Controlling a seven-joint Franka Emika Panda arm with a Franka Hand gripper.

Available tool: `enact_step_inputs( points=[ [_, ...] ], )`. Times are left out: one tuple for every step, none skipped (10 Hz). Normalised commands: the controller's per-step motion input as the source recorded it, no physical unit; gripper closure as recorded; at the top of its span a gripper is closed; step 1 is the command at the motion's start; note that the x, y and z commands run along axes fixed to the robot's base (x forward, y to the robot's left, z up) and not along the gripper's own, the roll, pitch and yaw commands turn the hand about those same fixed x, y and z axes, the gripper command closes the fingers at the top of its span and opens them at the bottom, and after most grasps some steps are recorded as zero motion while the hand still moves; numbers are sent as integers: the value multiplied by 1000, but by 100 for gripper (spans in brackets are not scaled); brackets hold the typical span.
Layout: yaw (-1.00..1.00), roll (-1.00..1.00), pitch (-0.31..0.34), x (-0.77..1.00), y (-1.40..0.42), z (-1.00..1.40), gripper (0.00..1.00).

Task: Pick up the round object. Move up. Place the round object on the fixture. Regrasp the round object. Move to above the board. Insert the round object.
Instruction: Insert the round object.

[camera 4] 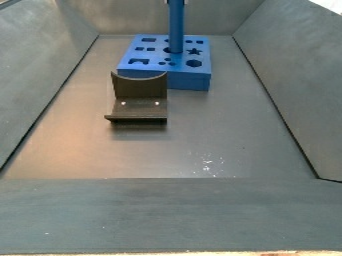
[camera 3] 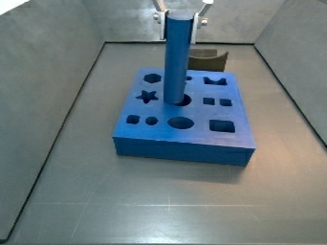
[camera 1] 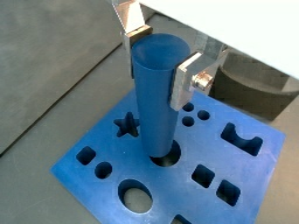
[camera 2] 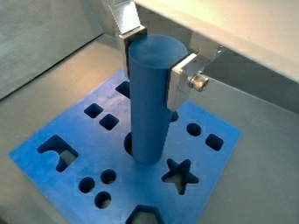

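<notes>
The round object, a smooth blue cylinder peg [camera 1: 158, 96], stands upright, and its lower end is over the edge of a round hole of the board [camera 1: 263, 166]. My gripper [camera 1: 162, 57] is shut on the peg's top end, with one silver finger [camera 1: 187, 80] on each side. The other wrist view shows the same peg [camera 2: 149, 105], gripper [camera 2: 156, 57] and board [camera 2: 140, 185]. In a side view the peg [camera 3: 179, 57] rises from the middle of the board [camera 3: 179, 145] up to the gripper [camera 3: 183, 11]. The dark fixture [camera 4: 139, 95] stands empty on the floor beside the board [camera 4: 187, 78].
The board carries star, hexagon, square and round cut-outs around the peg. The fixture [camera 3: 208, 59] sits just past the board's far edge. Grey sloped bin walls [camera 3: 76, 86] enclose the floor on all sides.
</notes>
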Motion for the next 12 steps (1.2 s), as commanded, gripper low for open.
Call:
enact_step_inputs(
  points=[
    [-183, -340, -83, 83, 137, -191, 100],
    [-137, -280, -51, 109, 54, -254, 100],
    [-131, -236, 0, 149, 0, -231, 100],
    [-114, -150, 0, 246, 0, -234, 100],
    [-91, -101, 4, 291, 0, -231, 100],
    [-86, -96, 0, 280, 0, -257, 100],
    [-69, -69, 1, 246, 0, -269, 100],
    [-6, -31, 0, 146, 0, -409, 100],
    [0, 56, 0, 117, -91, -680, 100],
    [0, 161, 77, 217, -160, -594, 100],
    [-3, 206, 147, 306, -183, -526, 100],
    [-9, 169, 131, 309, -194, -566, 100]
  ],
)
